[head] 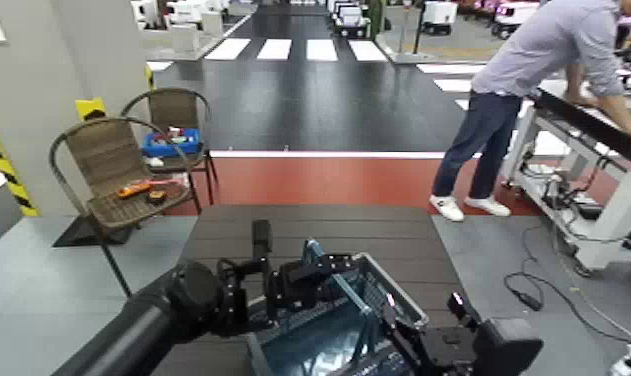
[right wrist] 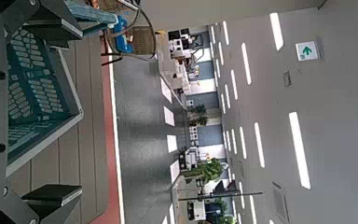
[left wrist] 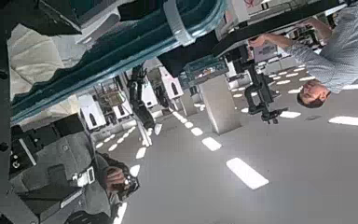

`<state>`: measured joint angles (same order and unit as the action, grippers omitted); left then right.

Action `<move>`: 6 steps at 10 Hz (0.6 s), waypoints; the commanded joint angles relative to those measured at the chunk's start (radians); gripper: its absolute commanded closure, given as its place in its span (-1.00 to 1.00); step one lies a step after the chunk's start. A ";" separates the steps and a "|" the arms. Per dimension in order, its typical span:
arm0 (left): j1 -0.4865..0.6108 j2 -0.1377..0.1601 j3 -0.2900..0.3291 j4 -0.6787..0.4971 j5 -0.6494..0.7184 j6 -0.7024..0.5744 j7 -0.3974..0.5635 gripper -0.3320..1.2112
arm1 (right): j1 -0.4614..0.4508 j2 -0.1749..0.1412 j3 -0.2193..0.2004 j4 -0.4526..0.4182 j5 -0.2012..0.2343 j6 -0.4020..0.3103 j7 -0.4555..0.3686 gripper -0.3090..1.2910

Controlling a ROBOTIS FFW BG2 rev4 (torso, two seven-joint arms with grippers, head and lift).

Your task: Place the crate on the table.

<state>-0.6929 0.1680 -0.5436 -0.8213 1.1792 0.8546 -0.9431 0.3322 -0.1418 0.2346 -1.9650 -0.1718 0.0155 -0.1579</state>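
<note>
On surface's (head: 279, 225) near edge, L gripper (head: 314, 270) has jaws wide open at crate's (head: 324, 335) left rim. Crate sits at near end, between both arms. R gripper (head: 404, 325) is beside right rim, jaws open

head view looks forward and down over the dark plank bench (head: 309, 225); both wrist views sit close against the grey-blue slotted plastic crate (head: 329, 320) (right wrist: 33, 84) (left wrist: 103, 51), tilted toward the hall.
</note>
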 commanded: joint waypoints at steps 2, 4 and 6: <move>0.065 0.021 0.152 -0.093 -0.159 -0.006 0.047 -0.47 | 0.004 0.001 -0.005 -0.003 0.000 0.012 0.000 -0.44; 0.182 0.061 0.287 -0.318 -0.200 -0.009 0.228 -0.45 | 0.005 0.002 -0.006 -0.005 0.000 0.014 0.000 -0.44; 0.306 0.079 0.393 -0.535 -0.299 -0.037 0.325 -0.44 | 0.008 0.004 -0.009 -0.008 0.000 0.017 0.000 -0.44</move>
<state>-0.4278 0.2411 -0.1809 -1.2882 0.9041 0.8299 -0.6228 0.3401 -0.1385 0.2261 -1.9719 -0.1718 0.0305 -0.1579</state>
